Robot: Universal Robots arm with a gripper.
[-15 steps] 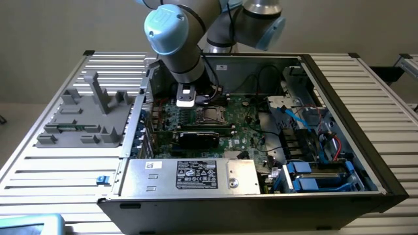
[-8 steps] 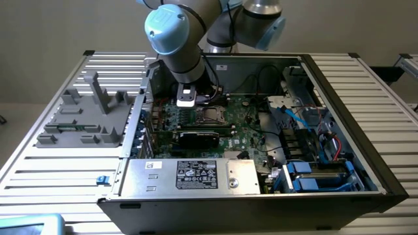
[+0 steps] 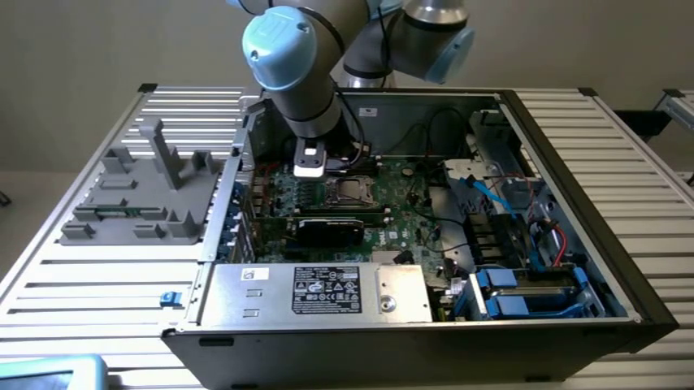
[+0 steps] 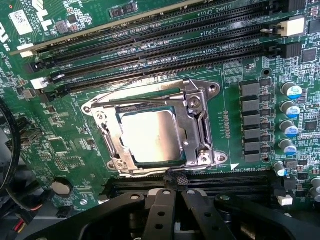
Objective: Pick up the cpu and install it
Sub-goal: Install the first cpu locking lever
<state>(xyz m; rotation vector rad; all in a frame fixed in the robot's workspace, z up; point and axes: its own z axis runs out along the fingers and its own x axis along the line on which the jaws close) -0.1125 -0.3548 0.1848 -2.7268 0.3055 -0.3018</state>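
Observation:
The cpu (image 4: 150, 136), a silvery square chip, lies flat in the motherboard socket, and the shiny metal socket frame (image 4: 197, 125) lies around its edges. In the exterior view the socket with the cpu (image 3: 349, 191) sits mid-board inside the open computer case. My gripper (image 4: 173, 182) hovers just beside the socket's edge with its black fingers together and nothing between them. In the exterior view the gripper (image 3: 343, 169) hangs low over the board, right behind the socket.
Long black memory slots (image 4: 165, 47) run beside the socket, and a row of capacitors (image 4: 290, 120) stands on its other side. A silver box with a black label (image 3: 325, 292) fills the case front. A grey fixture (image 3: 146, 195) stands on the table at the exterior view's left. Cables and blue drive bays (image 3: 521, 284) lie at the right.

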